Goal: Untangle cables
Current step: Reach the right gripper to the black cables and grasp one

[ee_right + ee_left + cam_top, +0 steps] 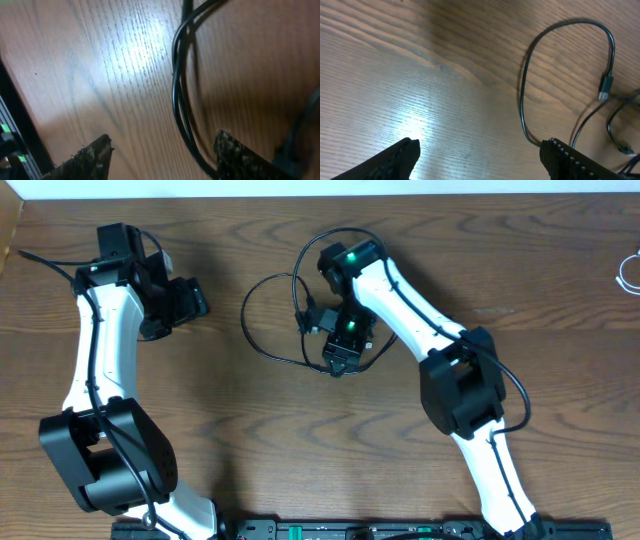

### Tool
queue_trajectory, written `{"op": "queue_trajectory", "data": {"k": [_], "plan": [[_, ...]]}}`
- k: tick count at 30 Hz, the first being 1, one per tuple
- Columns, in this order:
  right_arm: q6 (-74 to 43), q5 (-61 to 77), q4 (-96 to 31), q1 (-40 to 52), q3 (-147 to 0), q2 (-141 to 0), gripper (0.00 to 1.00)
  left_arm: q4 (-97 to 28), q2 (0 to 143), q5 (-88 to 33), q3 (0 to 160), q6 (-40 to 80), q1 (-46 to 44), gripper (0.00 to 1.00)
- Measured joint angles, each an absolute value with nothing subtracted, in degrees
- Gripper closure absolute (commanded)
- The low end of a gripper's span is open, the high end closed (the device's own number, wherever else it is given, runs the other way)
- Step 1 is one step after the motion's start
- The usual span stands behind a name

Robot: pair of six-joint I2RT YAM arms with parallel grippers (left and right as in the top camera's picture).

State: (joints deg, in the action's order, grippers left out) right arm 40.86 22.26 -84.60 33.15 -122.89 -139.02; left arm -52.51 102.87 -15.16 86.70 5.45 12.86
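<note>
The black cable (246, 320) lies in loose loops on the wooden table, round and under my right gripper (339, 364). In the left wrist view it forms a tall loop (522, 95) with a small plug (605, 88) at the right. In the right wrist view two black strands (178, 100) run side by side on the wood between the open fingers of my right gripper (162, 152), closer to the right finger. My left gripper (196, 298) is open and empty over bare wood to the left of the loop; it also shows in the left wrist view (480, 155). The white cable (628, 273) lies at the far right edge.
The table's left edge (12, 230) is to the left of the left arm. A black rail (400, 530) with the arm bases runs along the front edge. Thicker black wires run along both arms.
</note>
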Motion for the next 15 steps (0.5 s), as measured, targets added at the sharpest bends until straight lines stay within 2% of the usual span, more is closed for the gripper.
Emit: {"op": "queue_trajectory", "data": {"k": [4, 8, 10, 15], "plan": [[41.7, 22.3, -84.5, 33.6, -122.9, -140.8, 0.58, -52.6, 102.9, -15.2, 86.7, 5.5, 12.9, 0.18], [41.5, 22.3, -83.5, 33.8, -122.9, -141.8, 0.6, -52.6, 102.9, -15.2, 86.7, 5.5, 12.9, 0.18], [41.4, 22.2, -83.0, 33.8, -122.9, -142.2, 0.64, -52.7, 102.9, -15.2, 86.7, 5.5, 12.9, 0.18], [40.9, 22.2, -81.7, 33.8, -122.9, -143.0, 0.65, -52.7, 102.9, -15.2, 86.7, 5.3, 12.9, 0.18]]}}
